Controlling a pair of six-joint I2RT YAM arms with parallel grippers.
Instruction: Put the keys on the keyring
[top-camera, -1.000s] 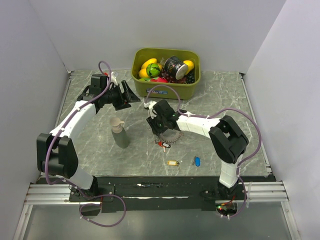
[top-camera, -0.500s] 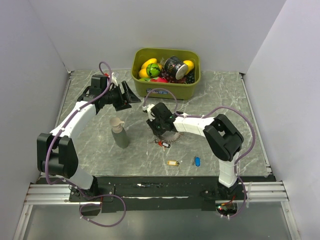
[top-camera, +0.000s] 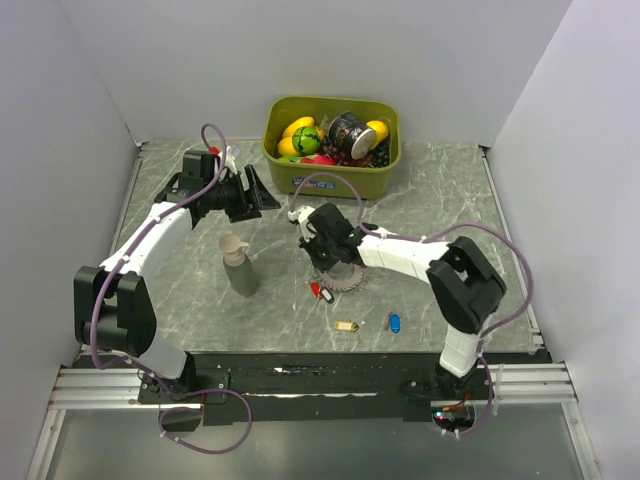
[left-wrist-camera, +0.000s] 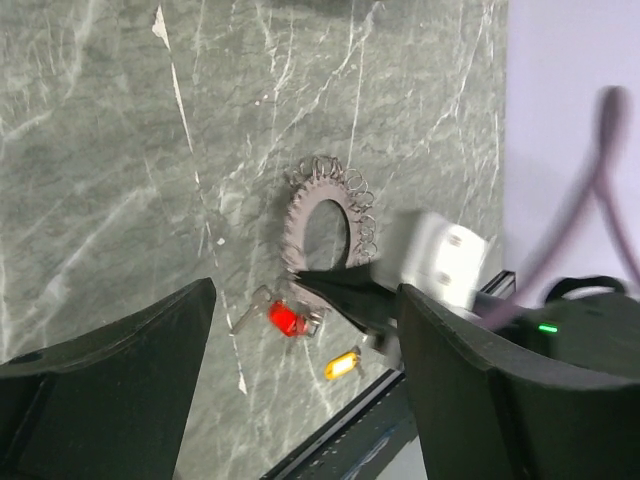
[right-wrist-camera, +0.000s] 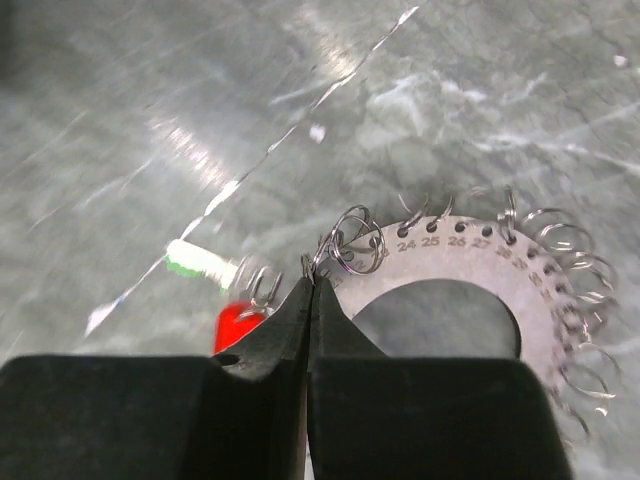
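The keyring (top-camera: 349, 279) (left-wrist-camera: 297, 222) (right-wrist-camera: 452, 262) is a flat numbered metal ring carrying several small split rings, lying mid-table. My right gripper (top-camera: 323, 267) (right-wrist-camera: 312, 281) is shut, its tips pinching a split ring at the keyring's edge. The red key (top-camera: 321, 293) (left-wrist-camera: 285, 318) (right-wrist-camera: 231, 326) lies just beside those tips, next to a white and green piece (right-wrist-camera: 200, 262). The yellow key (top-camera: 346, 326) (left-wrist-camera: 341, 365) and the blue key (top-camera: 394, 322) lie nearer the front edge. My left gripper (top-camera: 258, 187) (left-wrist-camera: 305, 292) hovers open at the back left, holding nothing.
An olive bin (top-camera: 330, 172) with toys and a can stands at the back centre. A grey spray bottle (top-camera: 239, 266) stands upright left of the keyring. White walls close the table on three sides; a black rail runs along the front.
My right gripper has closed from half open to shut at the keyring's edge. The red key has shifted slightly. The left arm has stayed still.
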